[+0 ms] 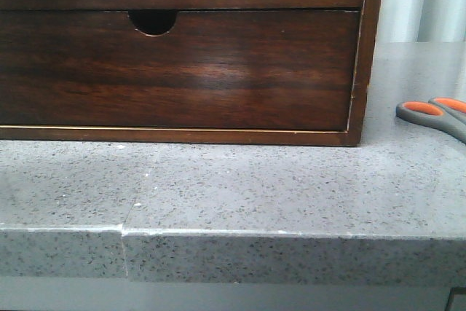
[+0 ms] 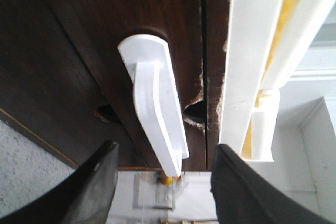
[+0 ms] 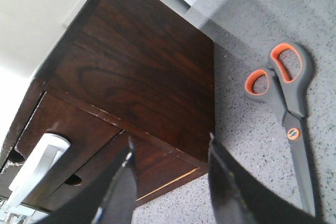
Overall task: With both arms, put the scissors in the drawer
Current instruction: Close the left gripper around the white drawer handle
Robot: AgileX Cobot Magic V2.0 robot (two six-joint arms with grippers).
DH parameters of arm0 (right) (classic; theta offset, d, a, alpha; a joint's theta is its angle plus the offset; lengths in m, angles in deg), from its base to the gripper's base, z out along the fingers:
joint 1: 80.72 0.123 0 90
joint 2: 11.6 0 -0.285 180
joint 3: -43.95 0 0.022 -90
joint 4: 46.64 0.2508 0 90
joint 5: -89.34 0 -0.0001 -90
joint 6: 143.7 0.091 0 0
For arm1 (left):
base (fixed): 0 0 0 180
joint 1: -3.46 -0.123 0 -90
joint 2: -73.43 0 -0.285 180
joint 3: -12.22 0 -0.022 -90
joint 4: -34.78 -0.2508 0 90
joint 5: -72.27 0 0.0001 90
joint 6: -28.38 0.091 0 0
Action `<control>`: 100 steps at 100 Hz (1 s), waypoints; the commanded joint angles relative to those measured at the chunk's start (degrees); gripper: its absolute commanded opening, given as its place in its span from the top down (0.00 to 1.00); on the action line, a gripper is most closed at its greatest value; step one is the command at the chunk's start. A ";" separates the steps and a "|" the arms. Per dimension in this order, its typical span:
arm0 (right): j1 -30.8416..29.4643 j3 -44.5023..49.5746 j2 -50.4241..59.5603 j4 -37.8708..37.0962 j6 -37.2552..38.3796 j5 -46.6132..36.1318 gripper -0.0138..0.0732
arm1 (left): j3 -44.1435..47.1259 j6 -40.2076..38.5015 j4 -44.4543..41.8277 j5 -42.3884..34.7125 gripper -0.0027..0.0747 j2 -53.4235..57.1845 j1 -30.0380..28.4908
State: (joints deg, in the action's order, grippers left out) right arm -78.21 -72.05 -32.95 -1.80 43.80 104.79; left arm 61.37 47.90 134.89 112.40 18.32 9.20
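**Your workspace: a grey stone counter against a pale room**

You are looking at a speckled grey countertop (image 1: 291, 187) with a thin seam (image 1: 124, 234) running across its front edge. On it stands a dark wood-grain cabinet (image 3: 142, 72), glossy enough to catch a soft patch of light on its front. Behind its right side you see pale, vertically folded curtains (image 1: 419, 1). From the left wrist view you get white frame bars (image 2: 252, 61) with a yellow strip (image 2: 294, 3) between them, and a white recessed wall panel (image 2: 310, 150) beyond. From the right wrist view, a plain pale wall (image 3: 37, 19) sits behind the cabinet. The light is even and diffuse.
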 commanded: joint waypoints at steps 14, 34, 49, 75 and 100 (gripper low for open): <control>-0.24 -2.08 -0.92 -0.54 -0.30 -2.76 0.52 | -5.46 1.87 4.27 6.65 0.49 -7.34 0.70; -0.24 -2.08 -0.92 -1.81 -0.30 -2.76 0.52 | -6.73 4.46 6.26 6.37 0.49 -11.67 3.02; -0.24 -2.08 -0.92 -2.71 -0.30 -2.05 0.52 | -6.71 4.46 6.26 6.48 0.49 -13.81 3.51; -0.24 -1.60 -0.92 -2.93 -0.30 -0.89 0.52 | -6.71 4.58 6.26 5.49 0.50 -14.65 3.51; -0.24 -1.60 -0.92 -3.14 -0.30 -0.89 0.52 | -9.78 4.58 6.26 5.77 0.66 -14.65 3.51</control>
State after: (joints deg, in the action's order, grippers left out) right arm -78.21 -72.05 -32.95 -4.71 43.80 106.86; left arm 54.95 52.19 136.98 116.19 3.06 12.17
